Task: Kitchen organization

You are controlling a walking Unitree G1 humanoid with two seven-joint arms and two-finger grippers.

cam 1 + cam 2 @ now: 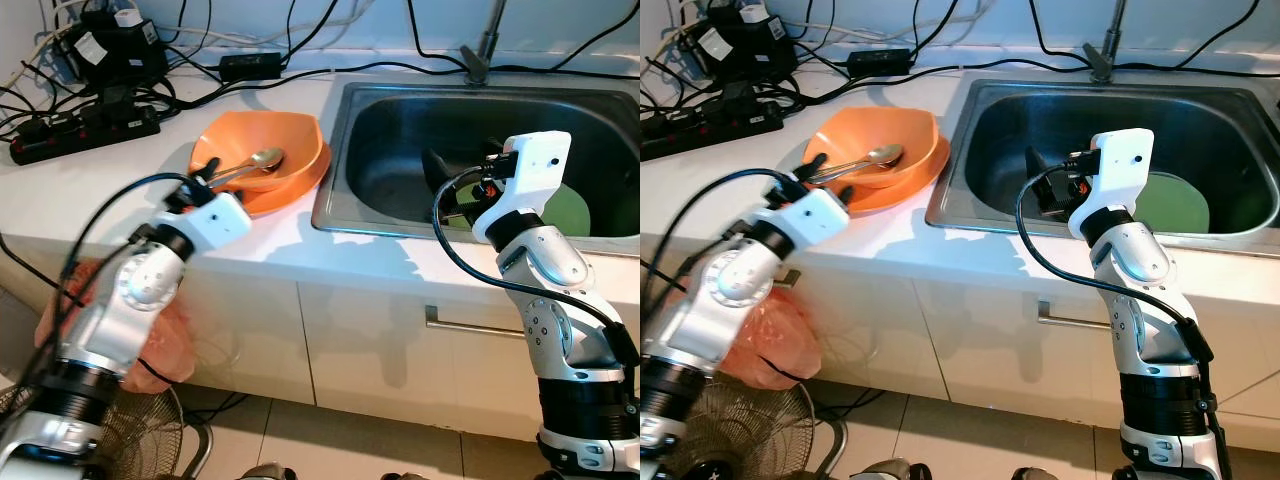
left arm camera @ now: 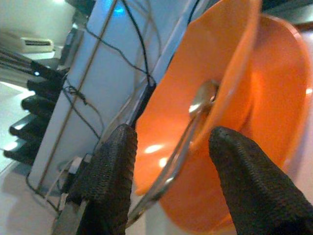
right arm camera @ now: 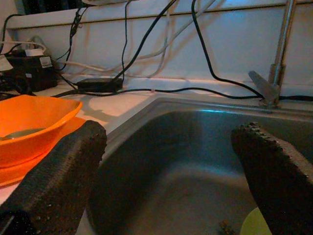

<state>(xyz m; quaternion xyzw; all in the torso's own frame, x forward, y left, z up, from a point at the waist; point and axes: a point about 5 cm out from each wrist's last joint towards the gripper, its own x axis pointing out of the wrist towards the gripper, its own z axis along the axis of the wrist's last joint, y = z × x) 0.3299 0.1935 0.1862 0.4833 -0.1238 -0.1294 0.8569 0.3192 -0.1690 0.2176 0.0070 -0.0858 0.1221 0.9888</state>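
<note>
Reaching with left gripper point(image 2: 168, 171), fingers spread, around spoon point(image 1: 245, 166) handle in orange bowl point(image 1: 262, 150) on counter; probably needing closing next. Hovering right gripper point(image 3: 166, 176), released, over sink point(image 1: 400, 215).

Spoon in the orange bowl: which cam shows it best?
Left eye view: the whole spoon lies across the orange bowl, with the left gripper at its handle end. Right eye view shows much the same. Left wrist view has it close but blurred, between the open fingers. Right wrist view catches the bowl's side.
</note>
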